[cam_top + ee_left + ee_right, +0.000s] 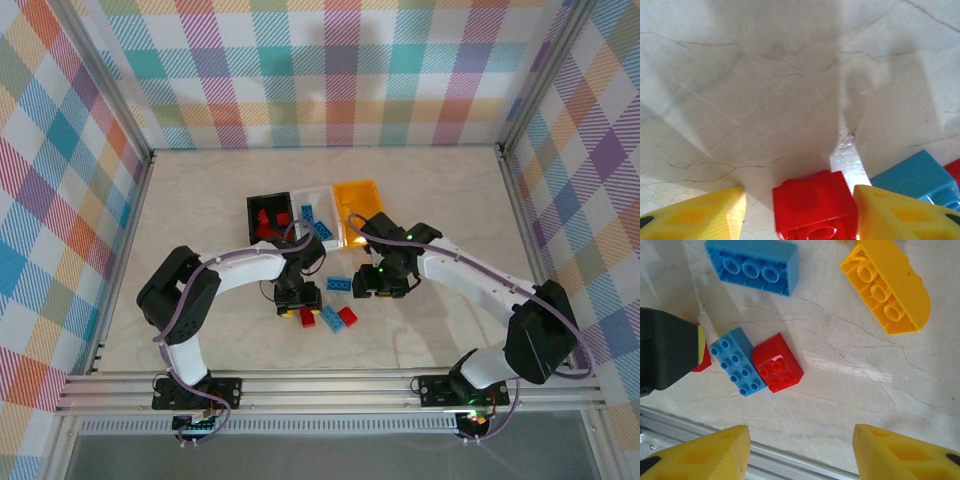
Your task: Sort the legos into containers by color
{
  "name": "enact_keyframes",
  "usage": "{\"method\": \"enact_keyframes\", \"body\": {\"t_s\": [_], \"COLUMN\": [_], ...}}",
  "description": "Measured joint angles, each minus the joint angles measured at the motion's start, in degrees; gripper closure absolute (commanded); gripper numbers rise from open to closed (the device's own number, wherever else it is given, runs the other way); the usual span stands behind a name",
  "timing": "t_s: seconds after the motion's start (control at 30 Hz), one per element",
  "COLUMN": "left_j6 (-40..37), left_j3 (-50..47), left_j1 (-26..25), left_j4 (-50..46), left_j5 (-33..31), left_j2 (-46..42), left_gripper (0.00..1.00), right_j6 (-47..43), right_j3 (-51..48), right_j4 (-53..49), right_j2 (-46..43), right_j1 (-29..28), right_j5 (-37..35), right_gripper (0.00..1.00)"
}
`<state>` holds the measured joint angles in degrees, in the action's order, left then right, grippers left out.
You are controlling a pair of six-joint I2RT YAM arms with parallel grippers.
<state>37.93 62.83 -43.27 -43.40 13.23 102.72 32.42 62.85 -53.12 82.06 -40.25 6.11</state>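
Red brick [815, 210] sits on the table [790, 100] right between the left gripper's [800, 216] yellow fingers [700, 217]. Jaws apart, with a clear gap on the brick's left. Its right edge is tight by the other finger, and whether they touch can't be told. Just to its right is a blue brick [917, 177].

On the right wrist camera that blue one touches a second red brick [777, 362]. A long blue brick [755, 265] and a yellow brick [887, 287] lie upside down farther off. The right gripper [800, 455] hangs partly open above the table's near rail, nothing between its tips, all these bricks well ahead of it.

From above, the bins stand in a row beyond both grippers: black bin [256, 205] with red pieces, white bin [318, 192] with blue, orange bin [360, 195].
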Motion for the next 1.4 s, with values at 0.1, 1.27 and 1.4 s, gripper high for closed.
{"method": "enact_keyframes", "body": {"t_s": [0.1, 1.27, 1.4], "left_j6": [-0.02, -5.90, -7.85], "left_j3": [0.02, 8.15, 13.68], "left_j1": [0.00, 10.51, 13.33], "left_j4": [-0.39, -9.79, -12.17], "left_j5": [-0.46, -3.48, -3.45], "left_j2": [0.00, -7.65, -7.23], "left_gripper": [0.49, 0.75, 0.75], "right_j6": [-0.11, 1.75, 2.75], "right_j3": [-0.90, -2.10, -2.10], "right_j4": [1.07, 6.58, 5.97], "right_j2": [-0.02, 16.76, 16.46], "right_j1": [-0.72, -7.08, -6.47], "right_j5": [0.09, -0.74, -2.14], "right_gripper": [0.43, 0.38, 0.38]}}
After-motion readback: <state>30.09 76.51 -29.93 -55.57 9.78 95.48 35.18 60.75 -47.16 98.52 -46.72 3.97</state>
